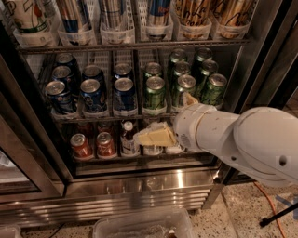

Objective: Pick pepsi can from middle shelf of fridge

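Several dark blue pepsi cans point(123, 95) with silver tops stand in rows on the left half of the middle shelf point(111, 118) of the fridge point(139, 188). Green cans point(154, 92) fill the right half of that shelf. My gripper point(154, 136), cream-coloured at the end of a white arm point(242, 139), points left in front of the lower shelf. It sits below the green cans and to the lower right of the nearest pepsi can. It holds nothing that I can see.
Tall cans point(111, 14) stand on the top rack. Red cans point(82, 145) and a small bottle point(128, 138) stand on the lower rack beside the gripper. A dark door frame point(28, 139) runs down the left. A clear plastic bin point(144, 225) lies on the floor in front.
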Available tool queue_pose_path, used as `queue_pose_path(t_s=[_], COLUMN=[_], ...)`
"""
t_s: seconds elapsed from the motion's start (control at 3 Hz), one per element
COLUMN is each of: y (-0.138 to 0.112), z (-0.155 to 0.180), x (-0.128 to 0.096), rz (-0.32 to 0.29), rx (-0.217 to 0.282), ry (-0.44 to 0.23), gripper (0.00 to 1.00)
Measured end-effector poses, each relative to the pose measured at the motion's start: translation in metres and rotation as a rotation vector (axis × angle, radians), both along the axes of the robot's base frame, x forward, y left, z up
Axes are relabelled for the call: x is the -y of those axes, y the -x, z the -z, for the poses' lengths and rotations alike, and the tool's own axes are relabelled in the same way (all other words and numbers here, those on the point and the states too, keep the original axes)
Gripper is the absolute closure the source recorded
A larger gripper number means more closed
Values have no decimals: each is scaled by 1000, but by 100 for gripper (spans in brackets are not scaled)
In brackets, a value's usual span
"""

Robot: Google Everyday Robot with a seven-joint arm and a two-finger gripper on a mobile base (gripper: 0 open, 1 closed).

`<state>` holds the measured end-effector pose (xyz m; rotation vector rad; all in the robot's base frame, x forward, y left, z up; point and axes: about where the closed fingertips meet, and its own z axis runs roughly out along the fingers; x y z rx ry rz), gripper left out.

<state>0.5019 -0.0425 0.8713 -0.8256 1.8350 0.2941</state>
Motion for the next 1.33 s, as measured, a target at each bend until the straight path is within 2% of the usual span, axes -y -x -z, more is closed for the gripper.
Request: queue_pose_path(t_s=[0.33, 0.67, 1.0, 1.33], y=[-3, 0, 12, 29], z=[22, 41, 57, 61], x=[-25, -55, -74, -87], rz=[-39, -113, -178, -204], rx=[20, 52, 83, 103], ry=[13, -3, -55, -148], gripper=[0, 0, 0, 0])
